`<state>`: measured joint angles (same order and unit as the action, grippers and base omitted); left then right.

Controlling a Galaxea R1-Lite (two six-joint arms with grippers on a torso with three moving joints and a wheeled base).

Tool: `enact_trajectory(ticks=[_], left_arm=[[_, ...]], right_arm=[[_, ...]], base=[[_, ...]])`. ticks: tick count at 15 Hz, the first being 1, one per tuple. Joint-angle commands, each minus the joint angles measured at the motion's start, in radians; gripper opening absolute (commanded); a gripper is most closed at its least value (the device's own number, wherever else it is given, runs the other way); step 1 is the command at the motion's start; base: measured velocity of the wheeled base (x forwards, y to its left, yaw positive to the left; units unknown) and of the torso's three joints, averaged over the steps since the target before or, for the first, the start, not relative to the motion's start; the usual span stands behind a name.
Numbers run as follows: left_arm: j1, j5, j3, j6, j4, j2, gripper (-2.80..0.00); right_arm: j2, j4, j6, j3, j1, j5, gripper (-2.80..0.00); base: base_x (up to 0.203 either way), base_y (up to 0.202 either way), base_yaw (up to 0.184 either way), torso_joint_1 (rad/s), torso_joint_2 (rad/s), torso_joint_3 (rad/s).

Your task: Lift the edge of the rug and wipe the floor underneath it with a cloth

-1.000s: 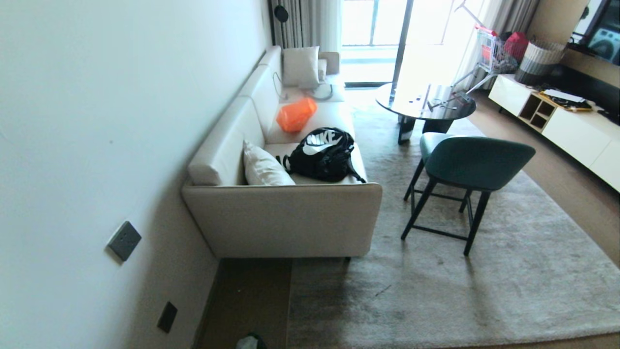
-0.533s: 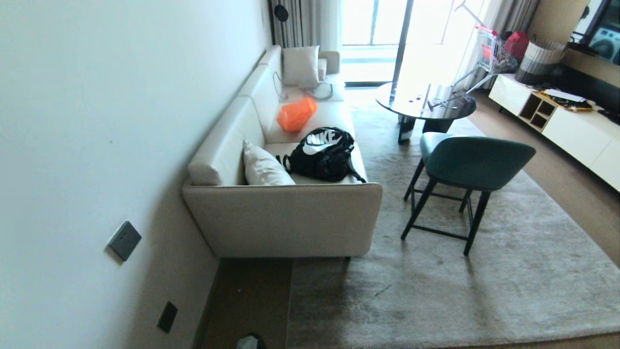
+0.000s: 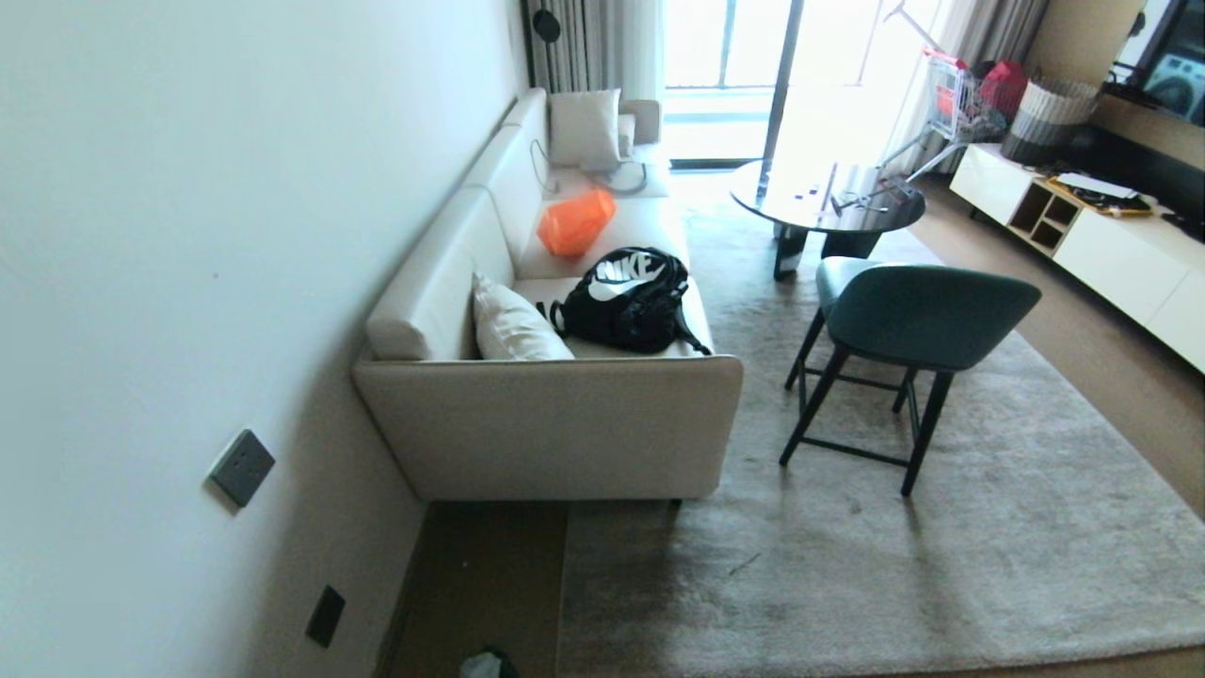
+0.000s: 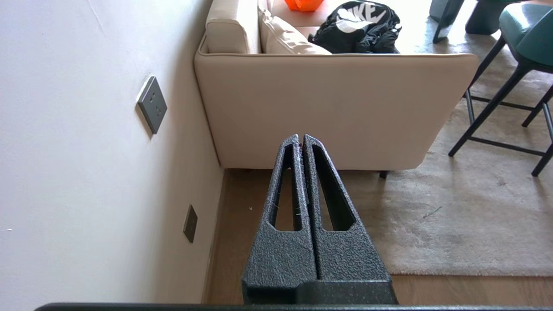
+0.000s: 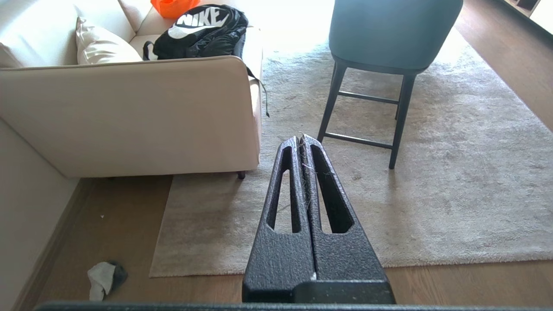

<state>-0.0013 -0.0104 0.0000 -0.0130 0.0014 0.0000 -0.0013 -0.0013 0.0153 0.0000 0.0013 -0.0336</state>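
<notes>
**Rug flat, cloth lying on the planks**

We are seeing the rug edge (image 5: pixel 268 268) lying flat on the floor (image 5: pixel 129 207), with the cloth (image 5: pixel 105 279) crumpled just beside its corner, near the wall. The sofa (image 3: pixel 555 424) is standing behind. Our left gripper (image 4: pixel 301 139) and right gripper (image 5: pixel 301 140) are hanging above, both jaws pressed together, empty.

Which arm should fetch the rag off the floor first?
Left, probably. The crumpled grey-blue cloth lies on brown wood-grain floor between the wall and the grey plush rug's edge, the robot's left side. Both the left end effector and right end effector are shut and empty.
</notes>
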Motion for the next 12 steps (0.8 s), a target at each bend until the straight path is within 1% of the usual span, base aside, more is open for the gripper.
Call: enact_trajectory(ticks=[1, 12], left_arm=[[0.0, 0.0, 0.0, -0.001, 0.0, 0.0, -2.8], [0.0, 0.0, 0.0, -0.001, 0.0, 0.0, -2.8]], right_arm=[[0.001, 0.0, 0.0, 0.0, 0.0, 0.0, -2.8], [0.001, 0.0, -0.004, 0.0, 0.0, 0.001, -2.8]], base=[[0.0, 0.0, 0.0, 0.0, 0.0, 0.0], [0.0, 0.0, 0.0, 0.0, 0.0, 0.0]])
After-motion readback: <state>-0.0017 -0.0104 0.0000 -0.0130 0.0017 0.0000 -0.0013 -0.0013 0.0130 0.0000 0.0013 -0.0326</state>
